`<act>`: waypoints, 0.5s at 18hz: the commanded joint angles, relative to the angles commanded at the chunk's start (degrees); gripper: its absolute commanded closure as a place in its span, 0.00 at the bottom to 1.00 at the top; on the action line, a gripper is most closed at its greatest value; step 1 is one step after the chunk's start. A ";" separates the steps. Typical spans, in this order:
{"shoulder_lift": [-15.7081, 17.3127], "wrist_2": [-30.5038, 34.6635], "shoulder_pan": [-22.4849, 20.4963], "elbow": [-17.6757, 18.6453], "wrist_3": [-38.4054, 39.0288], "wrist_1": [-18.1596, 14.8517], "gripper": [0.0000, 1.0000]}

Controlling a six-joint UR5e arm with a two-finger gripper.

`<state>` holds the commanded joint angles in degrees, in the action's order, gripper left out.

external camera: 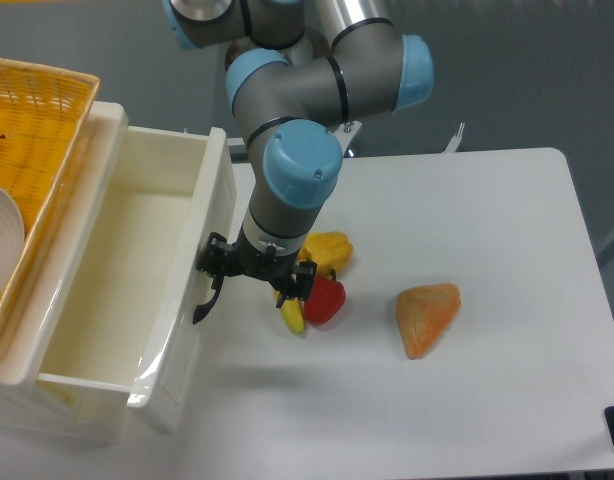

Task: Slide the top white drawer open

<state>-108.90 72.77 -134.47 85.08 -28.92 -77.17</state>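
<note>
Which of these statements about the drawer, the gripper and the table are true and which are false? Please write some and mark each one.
1. The top white drawer is pulled out and looks empty. True.
2. The gripper is at the drawer's front panel. True.
3. The red pepper lies inside the drawer. False: it lies on the table.
4. The orange wedge touches the red pepper. False: they lie apart.
5. The yellow wicker basket stands right of the drawer. False: left.

I see the drawer (pixel 117 290) pulled out at the table's (pixel 507 380) left, basket (pixel 32 130) on the cabinet behind it, gripper (pixel 255 285) just right of the drawer front, banana (pixel 291 315) and peppers (pixel 325 298) beside it, a wedge of food (pixel 425 316) further right
</note>
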 joint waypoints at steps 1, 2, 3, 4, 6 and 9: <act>0.00 0.00 -0.17 0.00 0.00 0.00 0.00; 0.00 0.00 -0.44 0.00 0.00 0.00 0.00; 0.00 0.00 -0.53 0.00 0.00 0.00 0.00; 0.00 0.00 -0.53 0.00 0.00 0.09 0.00; 0.00 0.00 -0.70 0.00 0.00 0.17 0.00; 0.00 0.00 -0.97 0.00 0.00 0.26 0.00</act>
<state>-108.90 72.77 -135.44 85.08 -28.92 -76.91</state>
